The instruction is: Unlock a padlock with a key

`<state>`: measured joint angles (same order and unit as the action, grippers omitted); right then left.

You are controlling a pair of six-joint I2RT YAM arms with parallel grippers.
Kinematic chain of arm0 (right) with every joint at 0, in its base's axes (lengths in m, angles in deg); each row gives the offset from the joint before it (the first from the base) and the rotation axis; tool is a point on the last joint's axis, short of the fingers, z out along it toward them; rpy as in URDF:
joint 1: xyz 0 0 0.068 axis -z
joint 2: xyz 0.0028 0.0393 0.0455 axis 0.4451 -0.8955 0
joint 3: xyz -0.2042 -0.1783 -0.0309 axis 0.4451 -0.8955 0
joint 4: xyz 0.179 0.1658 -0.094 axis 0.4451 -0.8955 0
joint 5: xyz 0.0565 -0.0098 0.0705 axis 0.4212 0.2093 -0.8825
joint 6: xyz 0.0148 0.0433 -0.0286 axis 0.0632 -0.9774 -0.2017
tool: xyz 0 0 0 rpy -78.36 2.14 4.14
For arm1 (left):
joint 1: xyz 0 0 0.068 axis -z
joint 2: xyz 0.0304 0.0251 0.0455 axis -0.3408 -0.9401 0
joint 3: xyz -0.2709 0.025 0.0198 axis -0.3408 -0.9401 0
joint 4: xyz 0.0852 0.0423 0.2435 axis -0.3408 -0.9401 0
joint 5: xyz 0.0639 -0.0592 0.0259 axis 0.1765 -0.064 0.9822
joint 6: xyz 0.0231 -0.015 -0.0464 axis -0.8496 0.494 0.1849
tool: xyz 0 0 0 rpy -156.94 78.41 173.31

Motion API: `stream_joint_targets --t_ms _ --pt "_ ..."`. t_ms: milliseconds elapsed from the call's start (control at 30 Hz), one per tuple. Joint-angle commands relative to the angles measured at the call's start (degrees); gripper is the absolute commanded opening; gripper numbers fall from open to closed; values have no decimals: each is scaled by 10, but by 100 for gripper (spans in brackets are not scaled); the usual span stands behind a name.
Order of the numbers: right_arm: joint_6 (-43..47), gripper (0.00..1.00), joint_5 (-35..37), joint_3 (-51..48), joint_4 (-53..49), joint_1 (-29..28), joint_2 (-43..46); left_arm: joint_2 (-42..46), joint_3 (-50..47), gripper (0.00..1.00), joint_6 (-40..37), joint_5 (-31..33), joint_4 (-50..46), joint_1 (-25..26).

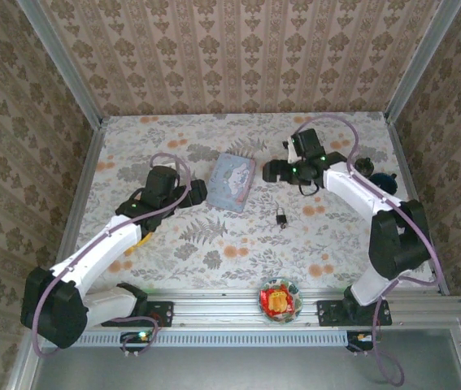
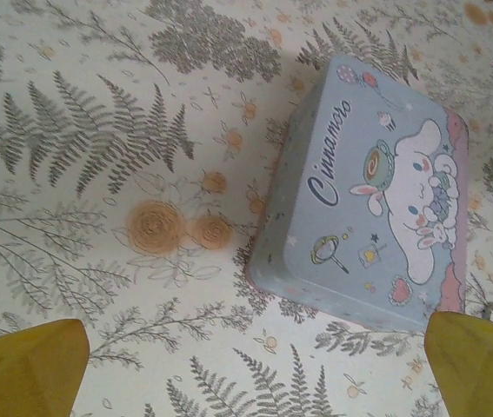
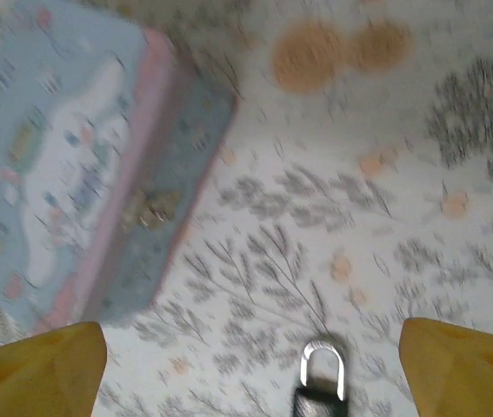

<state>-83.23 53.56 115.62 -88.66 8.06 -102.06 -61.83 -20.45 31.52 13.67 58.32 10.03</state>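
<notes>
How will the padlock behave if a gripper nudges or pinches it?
The padlock seems flat on the table, so it probably slides rather than rolls. Its thin shackle likely slips from a pinch; the dark body looks the surer hold.

Light blue cartoon tin (image 1: 234, 182) lying flat mid-table on floral cloth (image 1: 214, 252). Glass bowl (image 1: 263, 292) holding red and yellow sweets (image 1: 280, 301), sitting at near edge.

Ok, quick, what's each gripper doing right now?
Left gripper: open, holding nothing.
Right gripper: open, holding nothing; the padlock lies loose just below it.
</notes>
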Motion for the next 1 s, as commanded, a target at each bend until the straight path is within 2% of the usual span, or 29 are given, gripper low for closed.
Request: stream_joint_targets --t_ms 0,133,267,367,467,567,767,967 --pt "12 91 -25 68 41 -1 -68 4 -21 100 35 -45 42 -2" --pt "31 97 -35 160 35 -5 -155 -3 -48 100 62 -88 89 -2" --pt "50 95 -45 256 10 -13 -239 -17 -63 100 86 -115 120 4" --pt "61 88 -60 308 -3 -21 -288 -35 -66 100 98 -129 136 11" --pt "71 72 -74 348 -19 -31 -326 -58 -64 100 108 -142 154 20" --pt "74 64 -72 370 -30 -38 -352 -82 -61 99 115 -152 180 30" --pt "72 55 -71 352 -30 -46 -352 -147 -35 90 118 -176 212 36" --pt "49 43 -55 245 15 -47 -290 -209 -6 73 117 -196 244 25"
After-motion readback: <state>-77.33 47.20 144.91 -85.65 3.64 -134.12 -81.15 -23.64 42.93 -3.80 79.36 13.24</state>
